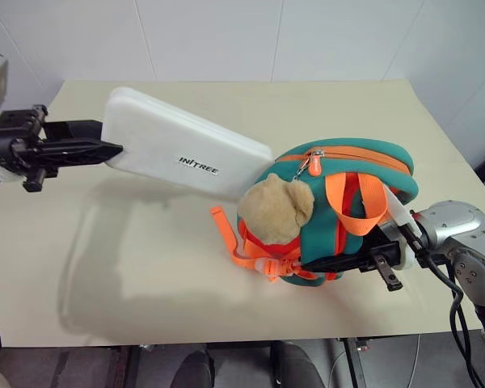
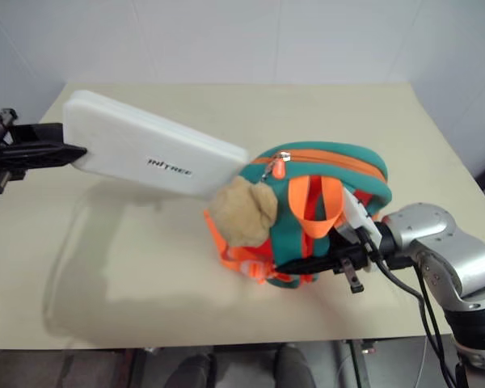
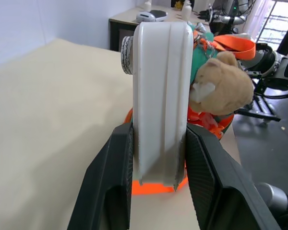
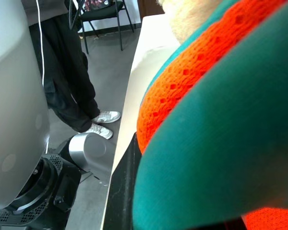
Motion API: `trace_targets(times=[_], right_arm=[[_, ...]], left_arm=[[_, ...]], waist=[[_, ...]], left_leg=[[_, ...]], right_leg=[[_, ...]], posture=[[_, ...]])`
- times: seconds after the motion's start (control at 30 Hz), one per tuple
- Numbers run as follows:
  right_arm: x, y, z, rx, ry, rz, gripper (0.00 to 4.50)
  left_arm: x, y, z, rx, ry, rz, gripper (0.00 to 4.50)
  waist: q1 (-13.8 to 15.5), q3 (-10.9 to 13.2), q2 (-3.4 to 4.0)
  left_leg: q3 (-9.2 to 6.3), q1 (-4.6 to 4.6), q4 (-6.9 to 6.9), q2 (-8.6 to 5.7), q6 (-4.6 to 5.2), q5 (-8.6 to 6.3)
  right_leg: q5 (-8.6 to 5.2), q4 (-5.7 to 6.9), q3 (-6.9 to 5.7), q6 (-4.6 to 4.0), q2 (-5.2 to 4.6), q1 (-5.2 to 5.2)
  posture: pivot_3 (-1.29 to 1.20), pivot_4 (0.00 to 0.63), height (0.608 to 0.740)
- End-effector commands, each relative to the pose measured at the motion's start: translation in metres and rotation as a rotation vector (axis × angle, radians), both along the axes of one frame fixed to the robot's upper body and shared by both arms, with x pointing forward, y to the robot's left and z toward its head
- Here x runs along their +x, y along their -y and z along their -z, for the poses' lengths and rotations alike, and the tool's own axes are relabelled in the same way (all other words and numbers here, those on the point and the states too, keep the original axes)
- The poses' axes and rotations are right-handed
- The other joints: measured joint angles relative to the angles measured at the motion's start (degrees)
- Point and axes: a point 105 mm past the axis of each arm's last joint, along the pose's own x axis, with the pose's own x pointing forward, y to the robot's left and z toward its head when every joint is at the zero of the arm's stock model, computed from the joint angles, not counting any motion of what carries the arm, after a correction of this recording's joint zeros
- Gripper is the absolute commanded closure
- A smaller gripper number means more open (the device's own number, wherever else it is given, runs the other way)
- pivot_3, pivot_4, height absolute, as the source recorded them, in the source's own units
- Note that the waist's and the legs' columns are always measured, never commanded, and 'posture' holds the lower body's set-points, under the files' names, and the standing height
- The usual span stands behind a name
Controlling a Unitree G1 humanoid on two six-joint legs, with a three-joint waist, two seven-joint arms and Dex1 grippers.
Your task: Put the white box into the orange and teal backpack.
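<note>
White tiled walls back a beige, matte tabletop (image 1: pixel 145 275), with the orange and teal backpack (image 1: pixel 364 174) standing toward its right side. The backpack is rounded, of soft teal fabric with an orange zipper band over its top, orange webbing loops down its front and a fuzzy tan plush bear (image 1: pixel 276 210) hanging from the zipper pull. Its lower right side is hidden behind the right end effector (image 1: pixel 364 259), whose black fingers are clamped together on the backpack's fabric and strap; in the right wrist view teal and orange weave press so close that the fingers themselves are hard to make out. Beyond the tabletop edge in that view stand a person's dark trousers and white shoes (image 4: pixel 100 122), cut off above the legs.

Left of the backpack, the white box (image 1: pixel 186 153) hangs tilted above the tabletop, a flat, smooth plastic case with rounded corners and dark lettering. Its far end sits just at the backpack's top, beside the bear; whether it touches cannot be told. The left end effector (image 3: pixel 158 158) grips the box's near end between two black fingers, one on each broad face.
</note>
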Motion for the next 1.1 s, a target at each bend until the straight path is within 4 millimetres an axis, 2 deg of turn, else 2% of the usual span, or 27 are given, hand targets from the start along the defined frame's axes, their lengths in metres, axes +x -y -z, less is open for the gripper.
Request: trace_targets(times=[0.03, 0.2, 0.43, 0.87, 1.0, 1.1], right_arm=[[0.001, -0.001, -0.005, 0.009, 0.034, -0.011, 3.94], [0.003, -0.002, -0.005, 0.011, 0.036, -0.014, 3.94], [0.004, -0.004, -0.004, 0.015, 0.039, -0.015, 3.94], [0.006, -0.006, -0.002, 0.021, 0.046, 0.0, 3.94], [0.007, -0.007, -0.001, 0.021, 0.046, 0.003, 3.94], [0.009, -0.009, -0.001, 0.024, 0.048, 0.004, 3.94]], left_arm=[[-0.012, 0.001, -0.022, 0.009, 0.088, 0.017, 3.29], [-0.015, 0.007, -0.02, 0.037, 0.08, 0.04, 3.29], [-0.017, 0.029, -0.014, 0.079, 0.081, 0.129, 3.29], [0.008, 0.054, -0.006, 0.177, 0.144, 0.16, 3.29], [0.02, 0.065, 0.0, 0.218, 0.16, 0.172, 3.29], [0.028, 0.082, -0.002, 0.141, 0.137, 0.223, 3.29]], waist=[[0.0, 0.0, 0.0], [0.0, 0.0, 0.0], [0.0, 0.0, 0.0], [0.0, 0.0, 0.0], [0.1, 0.0, 0.0], [0.1, 0.0, 0.0]], left_leg=[[0.0, 0.0, 0.02, 0.0, 0.01, -0.01], [0.0, 0.0, 0.11, 0.0, 0.03, -0.02], [-0.01, -0.01, 0.46, 0.0, 0.39, -0.22], [-0.01, -0.01, 0.57, 0.0, 0.41, -0.24], [-0.01, -0.01, 0.58, 0.0, 0.41, -0.24], [-0.02, -0.01, 0.61, 0.0, 0.42, -0.24]], right_leg=[[0.0, 0.02, 0.0, 0.0, 0.0, 0.0], [0.0, 0.12, 0.01, 0.0, 0.0, 0.0], [0.0, 0.28, 0.02, 0.0, 0.01, 0.06], [0.0, 0.34, 0.03, 0.0, 0.03, 0.1], [0.0, 0.33, 0.03, 0.0, 0.03, 0.11], [0.0, 0.38, 0.03, 0.01, 0.04, 0.11]], posture=[[0.0, 0.15, 0.74], [0.0, 0.15, 0.74], [0.0, 0.15, 0.74], [0.0, 0.15, 0.74], [0.0, 0.15, 0.74], [0.0, 0.15, 0.74]])
